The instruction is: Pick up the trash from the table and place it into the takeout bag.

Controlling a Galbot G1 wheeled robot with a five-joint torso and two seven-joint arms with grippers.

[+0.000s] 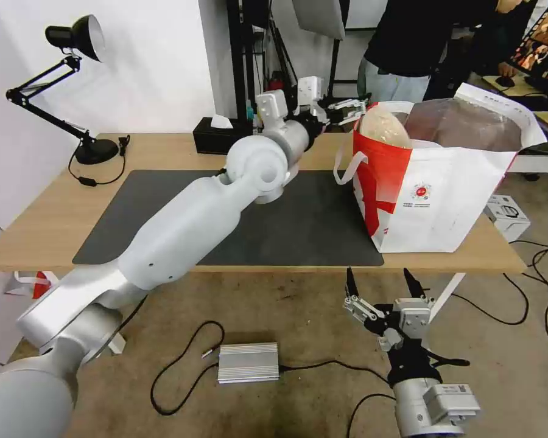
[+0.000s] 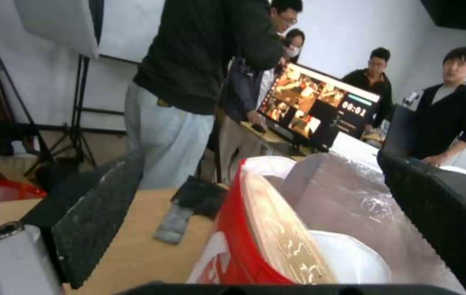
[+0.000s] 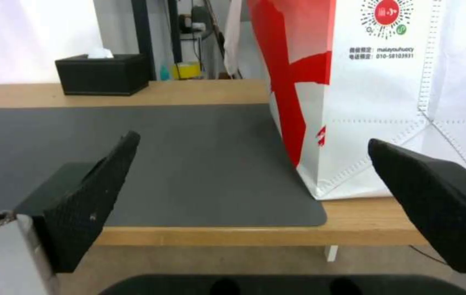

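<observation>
- Head view: the left arm reaches across the long light-wood surface [image 1: 55, 225] with its dark grey rectangular mat [image 1: 298, 225], and its left claw [image 1: 346, 112] hangs spread and empty at the near rim of the large boxy white-and-red takeout bag [image 1: 444, 207]. A beige pulp bowl [image 1: 382, 129] stands on edge just inside the bag's red wall. The mat looks bare, so I judge the step to be a release at the bag's mouth. To do it well, the claw should lift straight clear, without snagging the white strap handle [image 1: 347, 167] or dragging the soft rim.
- Head view again: the right claw [image 1: 383, 286] waits low in front of the surface edge, spread wide, gripping nothing.
- Left wrist view: both black fingers [image 2: 99, 213] stand wide apart, nothing between them. The pulp bowl [image 2: 282, 237] leans against the red wall below and ahead, apart from the pads; a white plastic bowl rim [image 2: 353, 258] lies deeper beside the silver foil lining [image 2: 347, 196].
- Right wrist view: the right claw's fingers [image 3: 93, 200] frame the bag's lower corner [image 3: 353, 123], well apart from it; a black tissue box [image 3: 101, 73] sits at the far edge.
</observation>
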